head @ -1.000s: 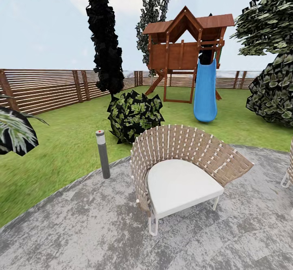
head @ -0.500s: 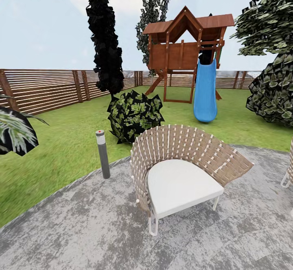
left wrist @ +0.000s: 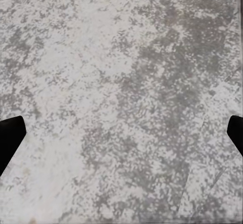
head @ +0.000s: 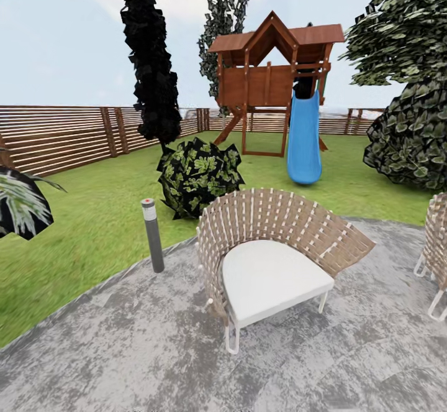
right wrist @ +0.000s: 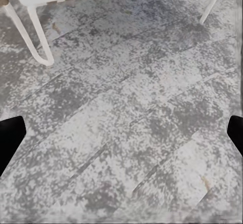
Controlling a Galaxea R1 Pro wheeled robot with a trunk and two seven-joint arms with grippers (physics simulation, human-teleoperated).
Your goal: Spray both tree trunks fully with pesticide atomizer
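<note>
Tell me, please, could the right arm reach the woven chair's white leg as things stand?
Probably yes: the right gripper hangs open over bare paving, and the chair leg stands just ahead with nothing between them.

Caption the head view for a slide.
Woven chair on stone paving, bollard beside lawn, playhouse with slide behind.

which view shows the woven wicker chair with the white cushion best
The head view: the woven tan wicker chair with the white seat cushion stands whole on the grey stone paving, curved back and white legs clear. The right wrist view catches its thin white legs and seat underside. The left wrist view looks at paving.
</note>
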